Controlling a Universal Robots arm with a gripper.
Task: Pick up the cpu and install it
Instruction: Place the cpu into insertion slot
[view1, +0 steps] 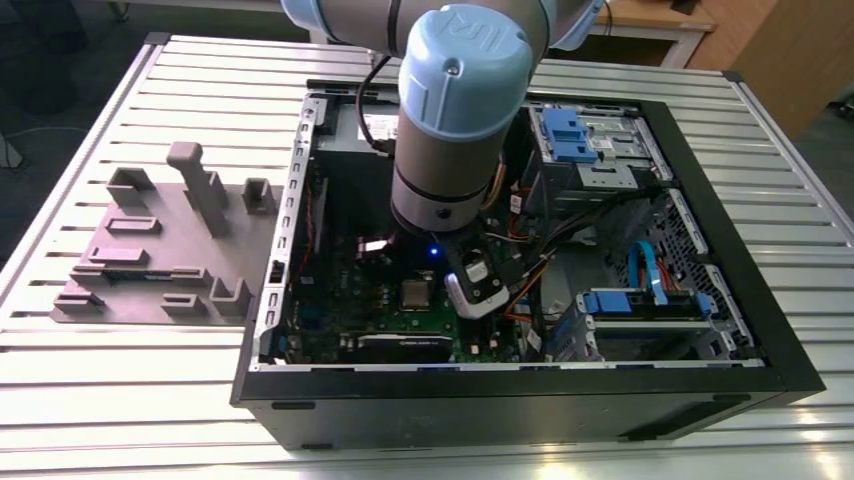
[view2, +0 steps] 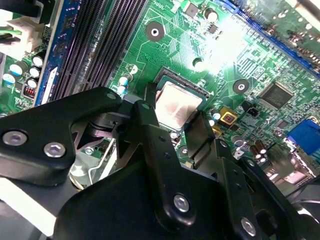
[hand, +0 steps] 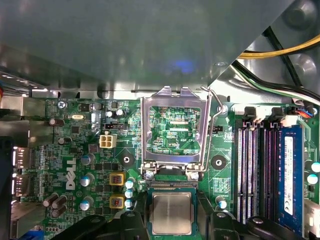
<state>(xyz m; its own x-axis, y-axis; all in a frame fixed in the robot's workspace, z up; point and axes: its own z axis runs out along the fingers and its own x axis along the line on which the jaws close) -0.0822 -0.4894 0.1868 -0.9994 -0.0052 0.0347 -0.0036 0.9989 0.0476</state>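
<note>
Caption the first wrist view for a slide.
End effector straddling the cpu in the motherboard socket, metal frame hinged open.

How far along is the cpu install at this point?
Done: the cpu lies at the socket on the motherboard. In hand: the gripper straddles it; whether it is fully seated or let go cannot be told. Left: the socket frame stands flipped open, not yet closed over the chip.

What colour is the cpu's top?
The cpu is silver-grey; clearest in the first wrist view.
</note>
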